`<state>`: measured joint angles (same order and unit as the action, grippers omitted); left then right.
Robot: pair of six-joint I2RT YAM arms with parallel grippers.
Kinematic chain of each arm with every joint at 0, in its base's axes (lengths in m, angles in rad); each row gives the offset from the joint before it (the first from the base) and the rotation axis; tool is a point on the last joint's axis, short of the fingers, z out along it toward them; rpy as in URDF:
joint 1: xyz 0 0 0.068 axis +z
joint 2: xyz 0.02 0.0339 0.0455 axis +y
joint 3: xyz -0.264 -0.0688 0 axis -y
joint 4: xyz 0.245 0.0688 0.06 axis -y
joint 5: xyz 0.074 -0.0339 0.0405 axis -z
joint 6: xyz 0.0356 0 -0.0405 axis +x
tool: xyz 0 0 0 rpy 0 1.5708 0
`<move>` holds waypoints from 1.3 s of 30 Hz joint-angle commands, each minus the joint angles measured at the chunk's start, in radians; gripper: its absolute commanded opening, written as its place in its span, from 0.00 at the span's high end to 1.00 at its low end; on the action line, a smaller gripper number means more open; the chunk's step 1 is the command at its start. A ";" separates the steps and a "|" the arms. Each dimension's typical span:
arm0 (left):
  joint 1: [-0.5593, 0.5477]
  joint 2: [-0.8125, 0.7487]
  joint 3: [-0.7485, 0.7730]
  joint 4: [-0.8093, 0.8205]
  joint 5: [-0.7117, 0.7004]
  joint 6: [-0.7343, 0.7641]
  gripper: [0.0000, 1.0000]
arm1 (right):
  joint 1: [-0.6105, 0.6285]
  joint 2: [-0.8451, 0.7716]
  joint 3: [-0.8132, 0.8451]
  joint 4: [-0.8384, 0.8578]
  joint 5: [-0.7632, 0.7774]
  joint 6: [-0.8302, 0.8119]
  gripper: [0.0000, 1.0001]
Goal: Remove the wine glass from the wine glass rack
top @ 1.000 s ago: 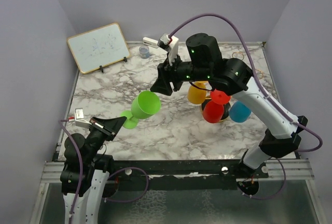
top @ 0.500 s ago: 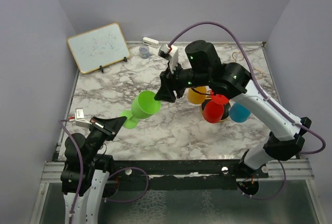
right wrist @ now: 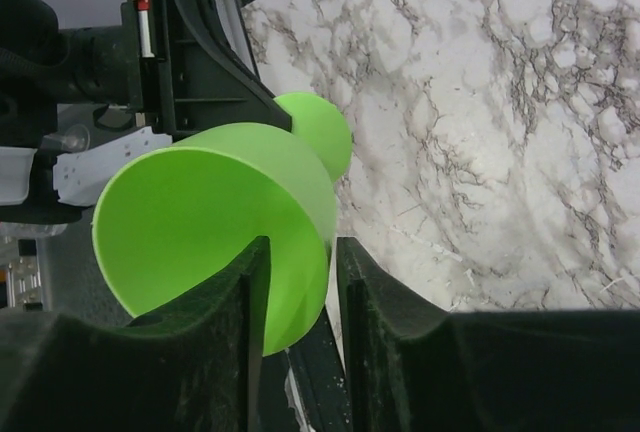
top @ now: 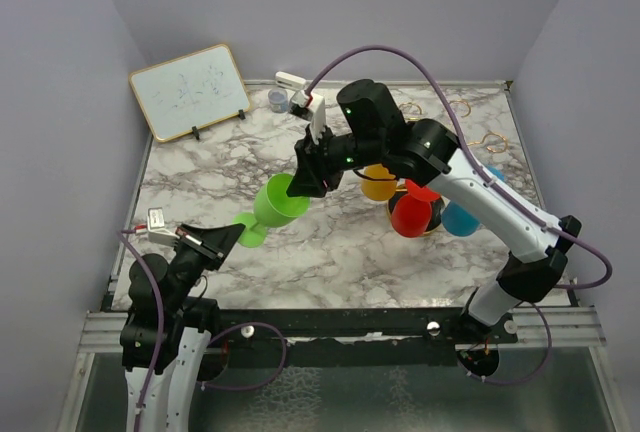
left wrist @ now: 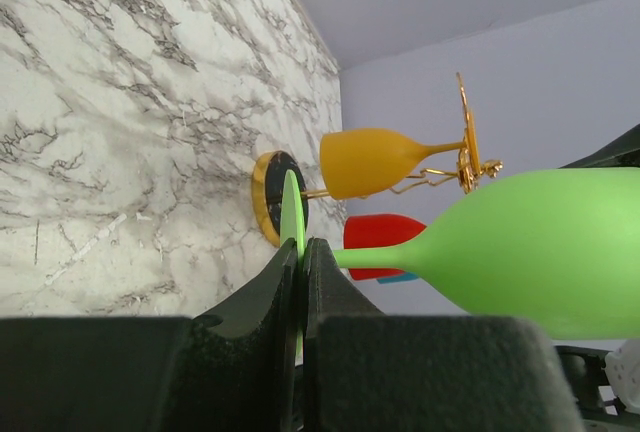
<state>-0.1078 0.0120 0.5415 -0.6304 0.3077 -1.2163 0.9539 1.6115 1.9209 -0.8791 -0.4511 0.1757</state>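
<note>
Across the middle of the scene lies the marble table (top: 330, 252), with a whiteboard (top: 190, 92) propped at its far left corner. Right of centre stands the wine glass rack (left wrist: 466, 137), a gold wire stand on a round black base. An orange glass (top: 378, 184), a red glass (top: 410, 214) and a blue glass (top: 462, 218) hang on it, bowls down.

The green wine glass (top: 280, 202) is off the rack and well to its left. It is held on its side over the left-centre of the table, with its foot toward the near left and its open bowl toward the far right.

The left gripper (left wrist: 301, 252) reaches in from the near left. Its fingers (left wrist: 250, 332) are closed tight on the thin edge of the green foot.

The right gripper (right wrist: 303, 247) comes in from the far right, at the rim of the green bowl. One of its fingers (right wrist: 230, 342) is inside the bowl and the other is outside, so the wall of the bowl runs between them. The gap is narrow, but the fingers are still closing and do not yet press the wall.

A small grey-blue cup (top: 279, 100) sits at the far edge of the table, just right of the whiteboard.
</note>
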 commanded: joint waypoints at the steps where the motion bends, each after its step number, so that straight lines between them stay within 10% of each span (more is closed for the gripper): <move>1: 0.001 -0.010 -0.001 0.042 -0.013 0.000 1.00 | 0.001 0.033 0.000 0.042 -0.038 0.006 0.71; 7: 0.002 -0.006 0.009 0.025 -0.034 0.018 1.00 | 0.001 0.052 0.015 0.034 0.014 0.014 0.99; 11: 0.002 0.008 0.070 -0.115 -0.162 0.060 0.52 | 0.001 0.042 0.027 0.045 0.101 0.028 0.99; 15: 0.002 0.034 0.154 -0.243 -0.298 0.111 0.33 | 0.001 0.036 0.044 0.062 0.173 0.043 0.99; 23: 0.002 0.048 0.294 -0.332 -0.561 0.263 0.31 | 0.001 0.146 0.144 0.060 0.236 0.071 0.99; 39: -0.016 0.114 0.235 -0.116 -0.607 0.574 0.36 | 0.080 0.703 0.624 -0.030 0.557 0.075 0.99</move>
<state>-0.1204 0.0868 0.7948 -0.8181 -0.2497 -0.7074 0.9756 2.2978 2.4985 -0.9253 -0.0422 0.2535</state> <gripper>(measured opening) 0.640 0.020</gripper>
